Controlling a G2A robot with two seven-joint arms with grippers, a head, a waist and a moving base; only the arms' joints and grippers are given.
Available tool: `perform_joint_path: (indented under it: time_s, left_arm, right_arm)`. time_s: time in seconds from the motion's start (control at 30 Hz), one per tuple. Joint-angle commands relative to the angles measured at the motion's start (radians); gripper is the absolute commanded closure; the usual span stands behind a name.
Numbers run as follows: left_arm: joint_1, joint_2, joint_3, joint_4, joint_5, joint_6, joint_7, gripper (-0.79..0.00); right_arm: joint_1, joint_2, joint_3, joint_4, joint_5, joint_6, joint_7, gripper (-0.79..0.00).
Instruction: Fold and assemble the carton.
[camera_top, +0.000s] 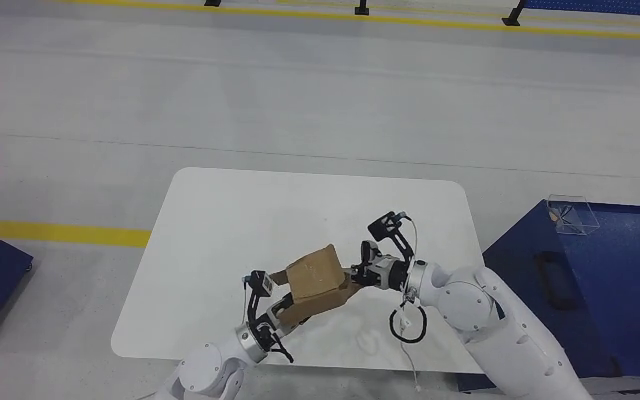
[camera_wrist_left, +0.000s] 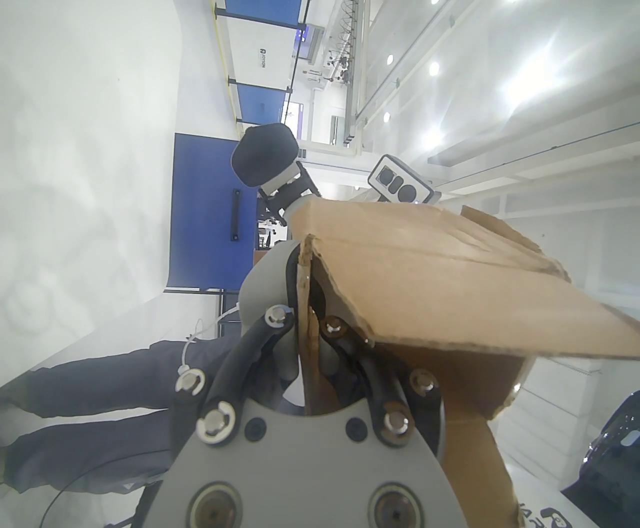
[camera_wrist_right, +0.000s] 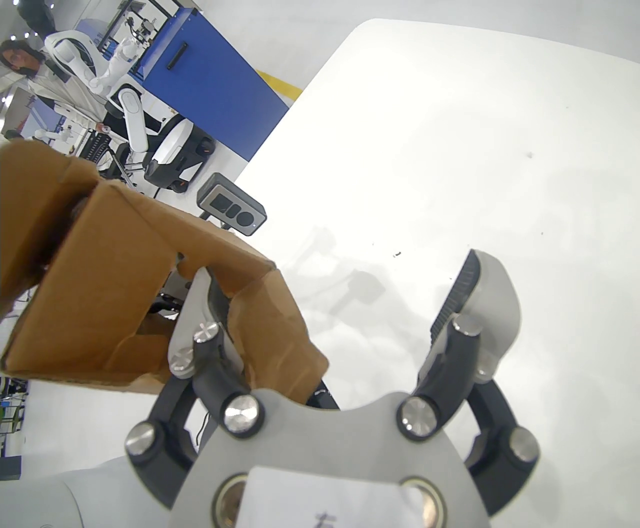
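Clamping carton (camera_top: 312, 278) edge, left hand (camera_wrist_left: 306, 325) clenched, right hand (camera_wrist_right: 337, 280) splayed, one finger (camera_wrist_right: 198, 300) against flap.

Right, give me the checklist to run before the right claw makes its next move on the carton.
1. Left claw clamped on the carton: ok, a panel edge runs between its fingers.
2. Right claw open: ok, jaws wide apart.
3. Right claw set to pinch: not ok, one finger touches a flap, the other finger stands apart from the carton.
4. Carton off the table: ok, it appears lifted between the arms.
5. Carton end closed: not ok, the flaps stand open.
6. Depth of the left claw's hold: cannot tell, cardboard hides its fingertips.
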Motion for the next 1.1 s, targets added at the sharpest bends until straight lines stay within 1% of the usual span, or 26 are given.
perform_joint_path:
  time_s: [0.0,0.1,0.23,0.33,0.47,0.73,0.8,0.93,1.0,1.07]
  left_arm:
    - [0.001,0.000,-0.005,0.001,-0.001,0.001,0.006,0.000]
    - [0.004,0.000,-0.018,0.000,-0.015,0.001,0.030,0.000]
    - [0.006,-0.002,-0.028,-0.003,-0.007,-0.006,0.077,0.000]
    - [0.005,-0.005,-0.019,-0.001,0.014,-0.005,0.106,0.000]
    - [0.003,-0.009,-0.005,0.000,0.034,-0.010,0.128,0.000]
    - [0.007,-0.012,-0.006,0.003,0.029,-0.007,0.123,0.000]
    - [0.009,-0.013,-0.010,0.005,0.011,-0.006,0.122,0.000]
    - [0.012,-0.012,-0.022,0.004,-0.021,-0.006,0.101,0.000]
    - [0.015,-0.013,-0.026,0.003,-0.040,-0.005,0.088,0.000]
    - [0.016,-0.012,-0.031,0.002,-0.054,-0.004,0.073,0.000]
  right_arm:
    - [-0.010,0.004,0.028,-0.001,0.008,0.001,0.002,-0.785]
    - [-0.034,0.012,0.071,-0.015,-0.017,0.010,0.005,-0.785]
    - [-0.077,0.017,0.095,-0.053,-0.036,0.012,0.002,-0.785]
    - [-0.095,0.016,0.088,-0.073,-0.052,0.012,0.002,-0.785]
    - [-0.092,0.009,0.065,-0.076,-0.074,0.019,-0.007,-0.785]
    - [-0.059,-0.005,0.037,-0.044,-0.079,0.022,-0.013,-0.785]
    - [-0.063,-0.004,0.056,-0.038,-0.048,0.013,-0.020,-0.785]
    - [-0.082,0.003,0.131,-0.001,-0.005,0.010,-0.030,-0.785]
    - [-0.090,0.006,0.156,0.027,0.012,0.012,-0.021,-0.785]
    - [-0.089,0.006,0.158,0.060,0.023,0.013,0.006,-0.785]
